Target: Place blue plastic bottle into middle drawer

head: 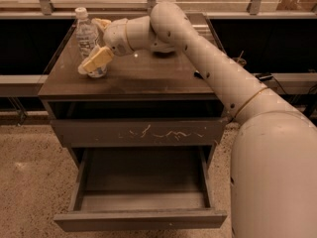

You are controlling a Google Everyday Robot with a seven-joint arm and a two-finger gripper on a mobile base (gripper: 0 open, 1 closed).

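Note:
The blue plastic bottle point(86, 33), clear with a white cap, stands upright at the back left of the cabinet top point(148, 76). My gripper point(98, 42) reaches in from the right and is open at the bottle. One tan finger point(95, 61) lies in front of the bottle's lower body and hides part of it. The other finger point(102, 23) is behind it to the right. I cannot tell if they touch it. The middle drawer point(141, 219), with a plain front panel, is pulled out and empty below.
A shut drawer front with pale scratch marks point(143, 132) sits between the cabinet top and the open drawer. My arm point(213, 68) crosses the right half of the top and hides a small dark object point(197, 75) there. A rail and window run behind.

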